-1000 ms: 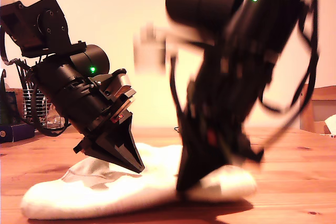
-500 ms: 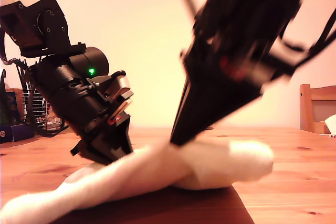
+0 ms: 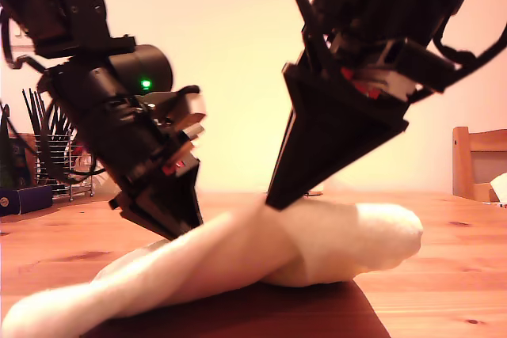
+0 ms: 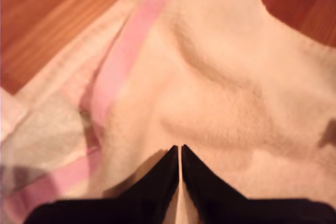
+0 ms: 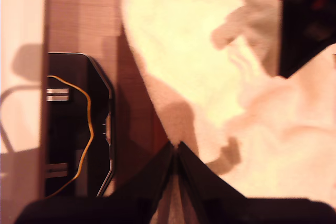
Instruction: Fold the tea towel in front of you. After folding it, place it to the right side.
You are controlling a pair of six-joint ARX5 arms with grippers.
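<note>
— Where's the cream terry tea towel [image 3: 317, 243]?
— Bunched on the brown wooden surface [image 3: 444, 275], seven to three o'clock in the exterior view.
— Grip?
— My first end effector [image 4: 180, 148] and my second end effector [image 5: 175, 144] each pinch its cloth.

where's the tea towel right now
The tea towel lies bunched on the wooden table, low in the exterior view's centre, pinched by my first gripper and my second gripper.

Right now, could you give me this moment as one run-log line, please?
tea towel: mid-fold, partly lifted | my first gripper: shut on towel | my second gripper: shut on towel
</note>
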